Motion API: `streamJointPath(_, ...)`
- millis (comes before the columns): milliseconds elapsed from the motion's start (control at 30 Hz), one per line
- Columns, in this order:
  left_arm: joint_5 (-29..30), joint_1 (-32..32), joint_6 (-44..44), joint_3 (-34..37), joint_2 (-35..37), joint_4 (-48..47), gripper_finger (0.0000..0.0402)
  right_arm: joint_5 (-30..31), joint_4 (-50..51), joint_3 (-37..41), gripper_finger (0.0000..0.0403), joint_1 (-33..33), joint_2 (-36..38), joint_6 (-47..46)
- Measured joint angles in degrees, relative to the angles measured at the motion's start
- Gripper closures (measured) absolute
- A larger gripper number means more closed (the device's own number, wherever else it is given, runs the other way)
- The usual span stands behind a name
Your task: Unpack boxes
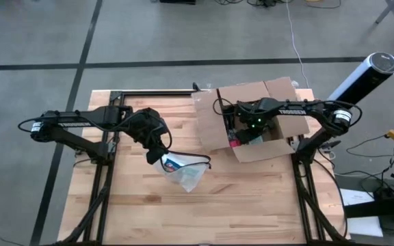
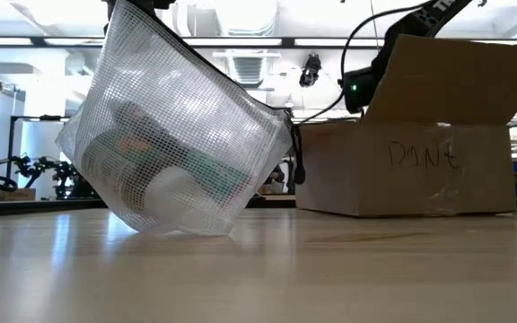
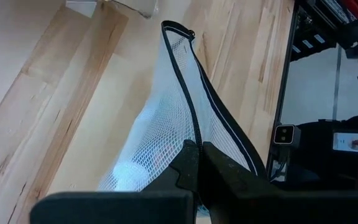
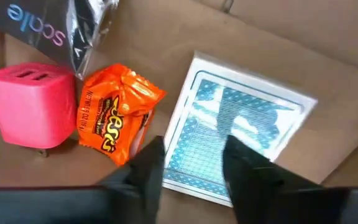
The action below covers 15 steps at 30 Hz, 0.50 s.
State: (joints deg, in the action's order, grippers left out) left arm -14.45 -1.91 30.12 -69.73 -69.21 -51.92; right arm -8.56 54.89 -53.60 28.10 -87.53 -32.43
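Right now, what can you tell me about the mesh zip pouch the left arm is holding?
The mesh pouch is translucent white netting with a dark zipper edge. The left pincer is shut on that zipper edge, so the pouch hangs tilted, its lower corner at the wooden table. Inside show a white rounded item and something with green and orange print. It hangs apart from the cardboard box.
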Motion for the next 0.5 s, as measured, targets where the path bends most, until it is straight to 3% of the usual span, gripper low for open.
streamJointPath(267, -0.04, 0.0, -0.01, 0.0, 0.0, 0.02, 0.0402, 2.77, -0.27, 0.04, 0.0074, 0.02, -0.81, -2.68)
streamJointPath(500, -1.15, 0.0, 0.35, 0.0, 0.0, 0.0, 0.0402, 3.4, -1.52, 0.04, 0.001, 0.02, -3.61, -3.78)
